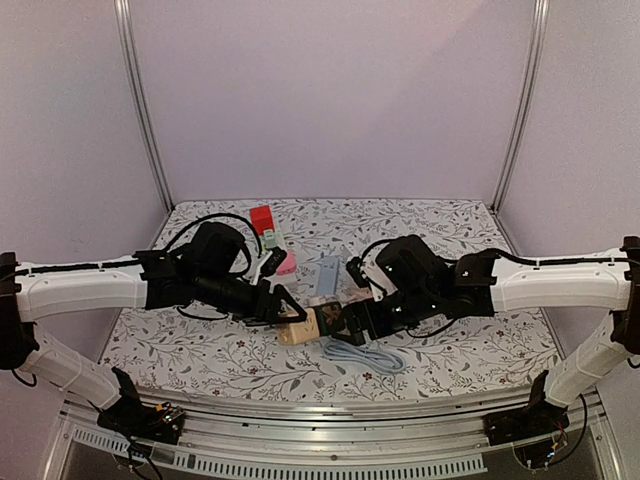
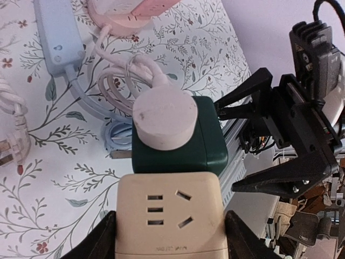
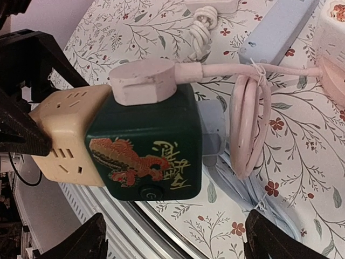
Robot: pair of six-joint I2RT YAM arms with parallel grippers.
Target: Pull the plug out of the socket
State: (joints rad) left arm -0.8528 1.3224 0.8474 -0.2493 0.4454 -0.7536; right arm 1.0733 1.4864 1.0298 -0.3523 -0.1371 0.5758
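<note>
The plug (image 3: 143, 81) is pale pink, flat and round with a few straight edges, and it sits pushed into the top face of a dark green adapter cube (image 3: 145, 145). Its pink cable (image 3: 250, 124) leaves to the right, is wound into a small coil tied with a white string, and runs on to a pink power strip (image 3: 334, 48) on the far side. The green cube has a red and gold dragon print with gold characters on one side, and a small black button below it. On its left it is joined to a cream socket cube (image 2: 170, 213) with several slot openings on the faces. The whole group is in the middle of the scene, close to the near edge of the table (image 1: 450, 350), which has a floral cloth. The left gripper (image 1: 285, 308) is clenched on the cream socket cube, with one finger on each side of it. The right gripper (image 3: 178, 237) is released, its fingers wide apart; in the left wrist view one fingertip is just beside the right face of the green cube, and I cannot tell if it touches. A light blue power strip (image 3: 280, 27) lies farther back, and a light blue cable (image 1: 360, 355) lies on the cloth under the cubes.
</note>
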